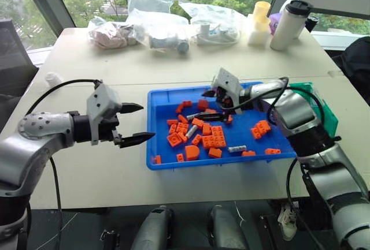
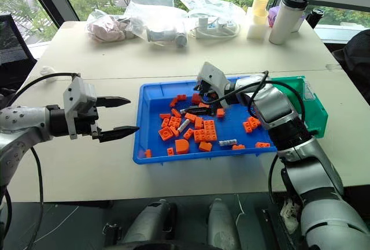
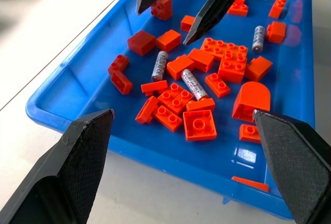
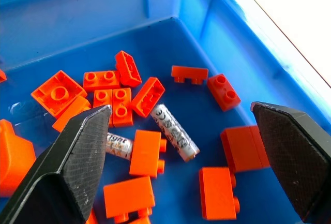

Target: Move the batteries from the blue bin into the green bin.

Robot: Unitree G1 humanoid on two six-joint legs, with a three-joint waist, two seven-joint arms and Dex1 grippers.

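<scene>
Your right arm hides much of the green bin [image 1: 321,110]; you see just its rim and far corner past the blue bin [image 1: 162,157], on the right. One battery sits partly hidden by an orange brick [image 4: 145,153] and a gripper finger in the right wrist view, so only its middle shows. The bags [image 1: 156,28] at the table's far edge are too crumpled to read.

Your right gripper [image 1: 215,104] hangs over the middle of the blue bin with its fingers spread wide, holding nothing; a battery [image 4: 175,132] lies bare between the fingertips, below them. Your left gripper [image 1: 139,123] hovers above the table [image 1: 104,175] just beside the bin's left wall, fingers also wide apart and empty.

Another battery [image 1: 237,149] rests near the bin's front edge, and one more [image 3: 160,65] lies among the bricks nearer the centre. Orange bricks crowd every battery, some touching them. A white tumbler [image 1: 290,25] and a yellow cup [image 1: 261,10] stand close together at the back.
</scene>
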